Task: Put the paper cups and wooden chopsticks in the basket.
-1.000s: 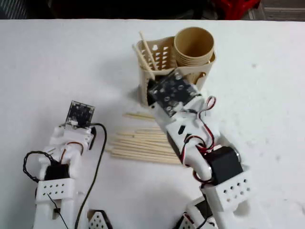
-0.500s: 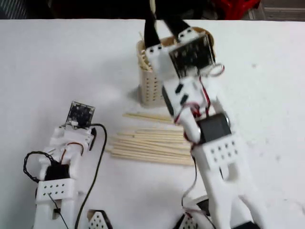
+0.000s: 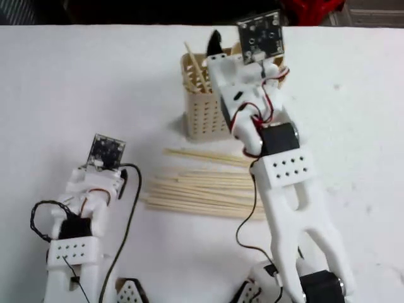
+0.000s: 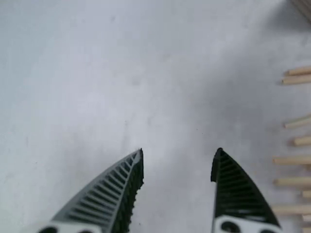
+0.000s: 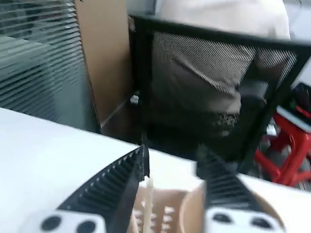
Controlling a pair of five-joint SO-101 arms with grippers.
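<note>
- step in hand, as we judge it: between chopstick loads. the right gripper (image 5: 172, 155) hangs above the basket (image 3: 205, 117), jaws apart and nothing between them, so we take it as released and empty.
- directly below that gripper we see the basket's rim, a few upright chopsticks (image 3: 192, 63) leaning inside it, and beside them the tan wall of the paper cups (image 5: 192, 218). the cups sit in the basket, though the arm hides most of them from above.
- the chopstick pile (image 3: 196, 189) lies flat on the table (image 3: 63, 76), well below and behind the right gripper, back toward that arm's base. it lies just beside the left gripper (image 4: 177, 153), on the side facing the other arm.
- the left gripper is spread open over bare table, gripping nothing; only the ends of the nearest sticks come close to one of its fingers.
- how far along: the cups look done, and most of the chopsticks are not yet in.
- what the next move calls for, in our view: one gripper must come down onto the pile with its jaws set across the sticks, not along them, and low enough to pinch thin wood lying flat on the table. the sticks lie close together and roughly parallel, so a grasp may take several at once or roll the neighbours away.
- the carry then needs the sticks tipped upright over the basket's free side — clear of the cups.
- writing: we can read no brand, label or print on the basket, the cups or the chopsticks.
</note>
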